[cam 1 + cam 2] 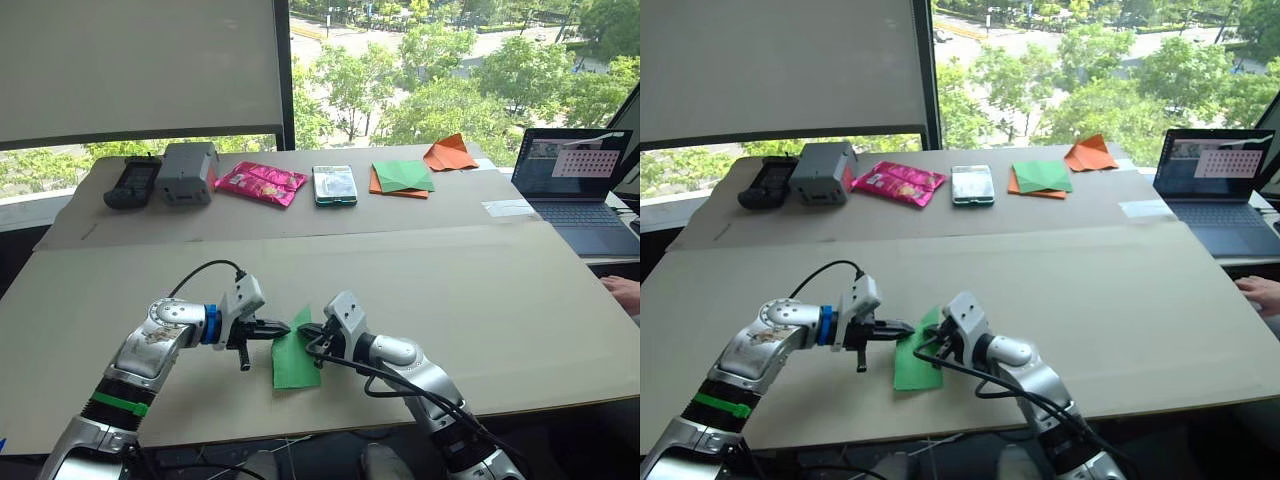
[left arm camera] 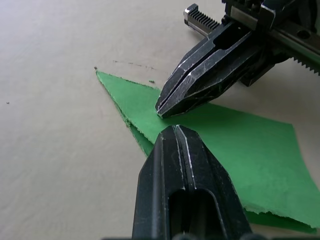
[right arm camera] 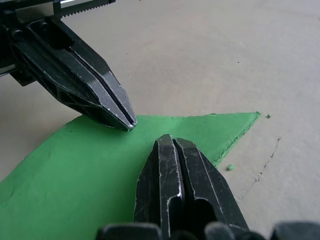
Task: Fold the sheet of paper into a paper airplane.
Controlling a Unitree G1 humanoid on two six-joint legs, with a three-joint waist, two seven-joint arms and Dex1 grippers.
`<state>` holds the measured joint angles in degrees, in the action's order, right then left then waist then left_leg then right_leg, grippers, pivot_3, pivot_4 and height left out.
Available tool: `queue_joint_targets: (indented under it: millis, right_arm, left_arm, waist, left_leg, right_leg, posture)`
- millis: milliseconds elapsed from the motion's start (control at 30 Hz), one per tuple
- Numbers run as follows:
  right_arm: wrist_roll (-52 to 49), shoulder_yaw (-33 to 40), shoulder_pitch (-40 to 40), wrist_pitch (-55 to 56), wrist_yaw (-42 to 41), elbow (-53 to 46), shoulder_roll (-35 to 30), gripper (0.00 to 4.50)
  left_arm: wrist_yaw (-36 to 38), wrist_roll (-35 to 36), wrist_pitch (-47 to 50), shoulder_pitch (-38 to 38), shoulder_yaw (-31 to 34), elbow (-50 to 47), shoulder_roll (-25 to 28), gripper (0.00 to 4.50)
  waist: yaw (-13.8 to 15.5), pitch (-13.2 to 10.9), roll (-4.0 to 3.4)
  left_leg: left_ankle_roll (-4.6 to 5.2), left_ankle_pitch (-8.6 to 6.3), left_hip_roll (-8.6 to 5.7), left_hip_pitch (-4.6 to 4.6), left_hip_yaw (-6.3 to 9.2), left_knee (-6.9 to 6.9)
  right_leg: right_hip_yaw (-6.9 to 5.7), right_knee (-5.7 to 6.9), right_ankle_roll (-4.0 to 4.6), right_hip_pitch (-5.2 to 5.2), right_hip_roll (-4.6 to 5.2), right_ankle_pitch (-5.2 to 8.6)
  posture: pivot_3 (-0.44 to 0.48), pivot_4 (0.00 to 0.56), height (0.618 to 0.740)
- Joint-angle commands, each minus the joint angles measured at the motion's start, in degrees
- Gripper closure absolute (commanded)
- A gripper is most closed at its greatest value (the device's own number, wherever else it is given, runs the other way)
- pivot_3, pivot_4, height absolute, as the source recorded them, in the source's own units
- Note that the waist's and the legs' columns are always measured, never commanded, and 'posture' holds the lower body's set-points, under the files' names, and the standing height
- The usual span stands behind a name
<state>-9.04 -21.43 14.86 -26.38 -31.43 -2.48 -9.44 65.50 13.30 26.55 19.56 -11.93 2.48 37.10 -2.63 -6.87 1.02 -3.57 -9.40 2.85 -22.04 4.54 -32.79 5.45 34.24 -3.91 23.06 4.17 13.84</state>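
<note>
The sheet of paper (image 1: 293,366) is bright green, folded to a narrow shape with a point at its far end, and lies flat on the tan table near the front edge. My left gripper (image 1: 283,330) comes in from the left, shut, with its tips down on the paper near the point. Facing it from the right, my right gripper (image 1: 306,329) is also shut, tips on the same pointed end. In the left wrist view the left fingers (image 2: 175,150) and the right gripper (image 2: 161,110) nearly meet tip to tip above the paper (image 2: 250,145).
Along the back of the table stand a black device (image 1: 132,183), a grey box (image 1: 186,172), a pink packet (image 1: 262,183), a small pack (image 1: 334,185), a green sheet on orange paper (image 1: 402,177) and folded orange paper (image 1: 450,153). A laptop (image 1: 580,185) and a person's hand (image 1: 622,292) are at right.
</note>
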Motion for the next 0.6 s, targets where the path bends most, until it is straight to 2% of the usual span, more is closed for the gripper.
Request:
queue_joint_targets:
  millis: [33,233,600]
  right_arm:
    - [0.34,0.2,0.03,-1.2,0.14,-0.69,0.11,4.5]
    - [0.27,1.28,1.13,-0.55,0.25,-0.19,-0.09,4.5]
    - [3.63,1.83,8.54,-1.84,0.95,13.9,-0.84,4.5]
  left_arm:
    - [-0.69,-2.76,-3.61,0.59,-1.23,2.69,0.28,4.48]
    - [-0.66,-5.84,-7.58,0.61,-4.03,5.96,-0.52,4.48]
    - [-0.6,-9.07,-11.18,-1.17,-5.91,5.57,1.06,4.48]
  waist:
    - [0.12,0.0,0.01]
    - [0.23,0.04,-0.06]
    - [0.2,0.33,-0.23]
  left_leg:
    - [-0.01,0.0,0.0,0.0,0.0,0.0]
    - [-0.09,-0.06,-0.01,0.0,0.0,-0.01]
    - [-0.08,-0.05,-0.02,0.11,0.0,-0.01]
  right_leg:
    - [0.0,-0.01,0.0,0.0,0.0,0.0]
    - [0.0,-0.04,0.0,-0.02,0.03,0.0]
    - [0.0,-0.03,0.0,-0.14,0.03,0.0]
  posture:
    - [0.0,0.15,0.732]
    - [0.0,0.15,0.732]
    - [0.0,0.15,0.732]
